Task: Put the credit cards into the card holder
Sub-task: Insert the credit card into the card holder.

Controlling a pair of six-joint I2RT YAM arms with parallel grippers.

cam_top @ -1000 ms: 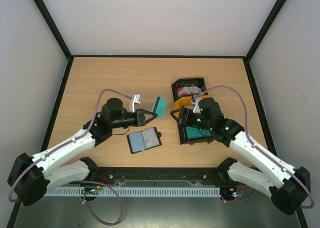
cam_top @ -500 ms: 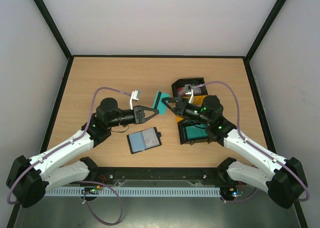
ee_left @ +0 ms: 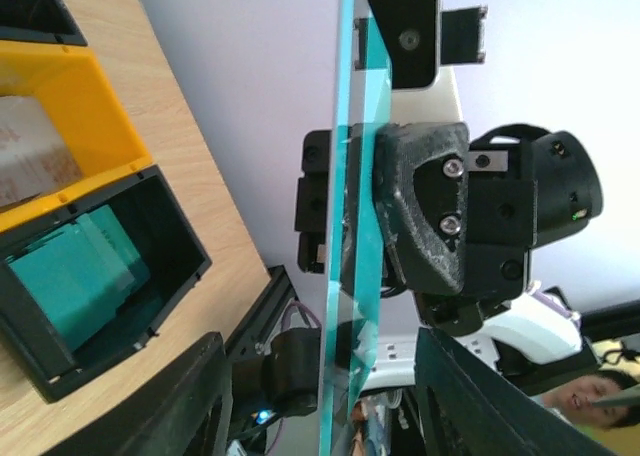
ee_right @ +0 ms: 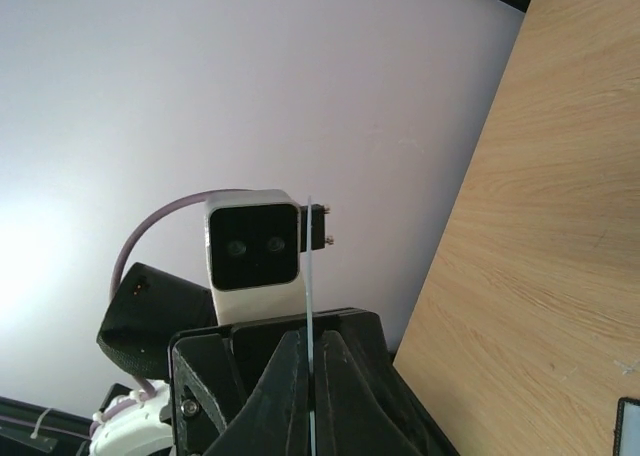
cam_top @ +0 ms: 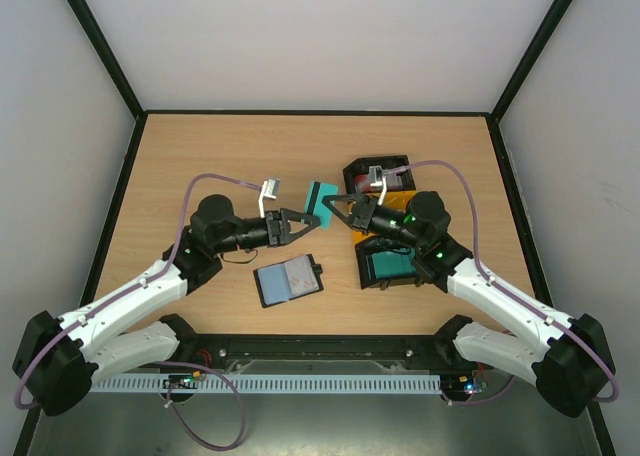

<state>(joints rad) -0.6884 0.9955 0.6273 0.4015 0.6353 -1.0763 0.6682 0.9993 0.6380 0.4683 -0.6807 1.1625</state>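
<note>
I see left gripper (cam_top: 306,222) released, fingers (ee_left: 195,406) spread either side of thin teal plastic credit card (cam_top: 322,202), not touching it. Small black folding card holder (cam_top: 289,281) open on wooden table (cam_top: 200,156), six o'clock of card. Right gripper (cam_top: 333,207) clenched on card, above table. Black bin of teal cards (cam_top: 392,267) at four o'clock.

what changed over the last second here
The right gripper swung left from over the bins and closed on the teal card in mid-air. The left gripper, which had held it, opened and let go. The card holder and the bins stayed put.
</note>
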